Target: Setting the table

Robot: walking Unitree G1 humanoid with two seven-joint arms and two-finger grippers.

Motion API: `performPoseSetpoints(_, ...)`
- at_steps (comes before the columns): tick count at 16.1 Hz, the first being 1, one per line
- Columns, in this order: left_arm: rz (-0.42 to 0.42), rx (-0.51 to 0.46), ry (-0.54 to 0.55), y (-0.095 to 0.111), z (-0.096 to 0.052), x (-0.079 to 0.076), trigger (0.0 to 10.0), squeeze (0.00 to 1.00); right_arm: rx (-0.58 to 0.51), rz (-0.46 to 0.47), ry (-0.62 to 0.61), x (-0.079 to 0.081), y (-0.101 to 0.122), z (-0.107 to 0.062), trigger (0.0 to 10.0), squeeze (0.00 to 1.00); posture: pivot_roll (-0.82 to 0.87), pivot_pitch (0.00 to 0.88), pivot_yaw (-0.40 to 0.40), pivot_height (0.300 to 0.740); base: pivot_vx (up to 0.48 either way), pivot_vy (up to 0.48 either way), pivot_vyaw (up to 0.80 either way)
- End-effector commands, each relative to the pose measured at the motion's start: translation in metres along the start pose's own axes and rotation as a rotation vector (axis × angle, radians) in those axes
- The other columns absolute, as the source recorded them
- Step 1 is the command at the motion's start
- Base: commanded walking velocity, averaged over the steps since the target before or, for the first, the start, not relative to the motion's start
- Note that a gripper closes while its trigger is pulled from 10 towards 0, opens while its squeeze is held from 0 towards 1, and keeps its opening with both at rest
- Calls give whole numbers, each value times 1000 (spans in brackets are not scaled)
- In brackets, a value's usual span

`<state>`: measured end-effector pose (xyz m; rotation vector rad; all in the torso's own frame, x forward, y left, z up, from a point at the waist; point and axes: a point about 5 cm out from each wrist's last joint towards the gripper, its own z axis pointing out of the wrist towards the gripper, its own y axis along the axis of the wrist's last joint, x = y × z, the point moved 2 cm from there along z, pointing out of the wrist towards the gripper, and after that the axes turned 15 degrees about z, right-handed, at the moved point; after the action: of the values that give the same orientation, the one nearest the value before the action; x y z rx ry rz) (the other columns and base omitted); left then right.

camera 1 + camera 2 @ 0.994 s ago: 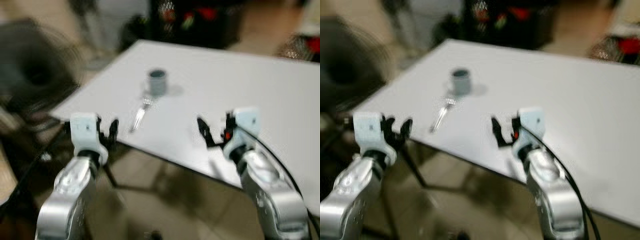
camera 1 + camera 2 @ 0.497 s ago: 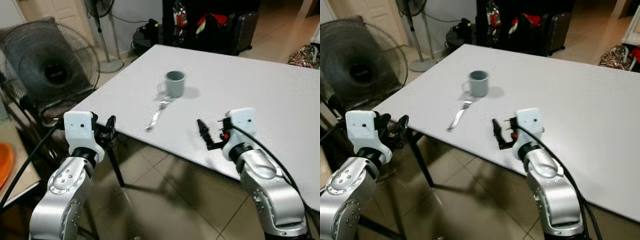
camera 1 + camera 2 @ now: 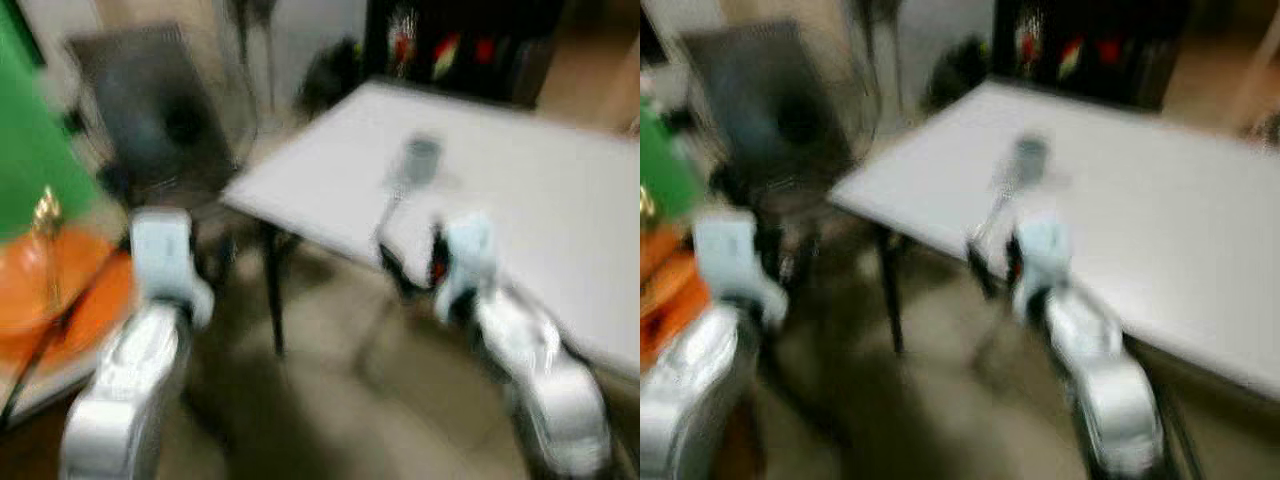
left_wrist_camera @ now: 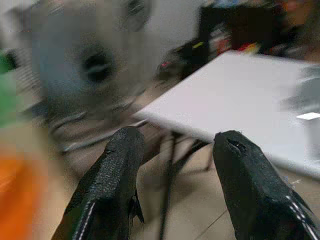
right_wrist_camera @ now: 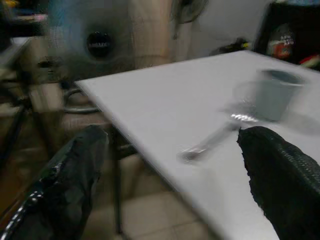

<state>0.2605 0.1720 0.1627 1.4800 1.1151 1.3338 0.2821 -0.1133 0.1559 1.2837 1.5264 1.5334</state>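
The head views are blurred. A white table [image 3: 530, 190] carries a grey mug [image 3: 421, 158] with a fork [image 3: 388, 207] lying in front of it, near the table's corner. My right gripper [image 5: 175, 145] is open and empty, held just off the table's near edge and facing the fork [image 5: 212, 137] and the mug [image 5: 274, 94]. My left gripper [image 4: 175, 150] is also open and empty, out over the floor to the left of the table's corner [image 4: 150, 107].
A large dark floor fan [image 3: 155, 110] stands left of the table. An orange object [image 3: 60, 290] and something green [image 3: 35, 150] lie at the far left. Dark bags [image 3: 450, 45] sit beyond the table. Tiled floor lies below the arms.
The whole picture has swung and blurred, so the camera has turned left. The orange and green things have come into view. Both grippers stay open and held out in front.
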Motion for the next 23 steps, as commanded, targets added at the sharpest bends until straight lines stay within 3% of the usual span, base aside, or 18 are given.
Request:
performPoseSetpoints(1, 13, 21, 12, -2, -1, 3, 10000, 0, -23, -4, 31, 6, 6, 1, 10000, 0, -59, 0, 68, 740, 0, 352, 800)
performPoseSetpoints(5, 21, 40, 8, -5, -3, 3, 10000, 0, -13, 77, -42, -8, -2, -4, 10000, 0, -46, 0, 70, 740, 0, 354, 200)
performPoseSetpoints(10, 35, 44, 17, -4, -7, 4, 10000, 0, 0, 124, -27, -2, -6, -3, 10000, 0, -26, 0, 48, 740, 0, 347, 0)
performPoseSetpoints(14, 42, 46, 46, -2, -4, 10, 10000, 0, 7, 181, -33, 1, -9, 1, 10000, 0, -18, 0, 43, 740, 0, 0, 0)
performPoseSetpoints(20, 52, 6, 34, 3, 0, 11, 10000, 0, -7, 162, -11, 5, -7, 2, 10000, 0, -22, 0, 46, 740, 0, 0, 0)
performPoseSetpoints(23, 66, 5, 33, 3, 1, 11, 10000, 0, 21, 183, 10, 10, -8, 11, 10000, 0, -14, 0, 37, 740, 0, 0, 248)
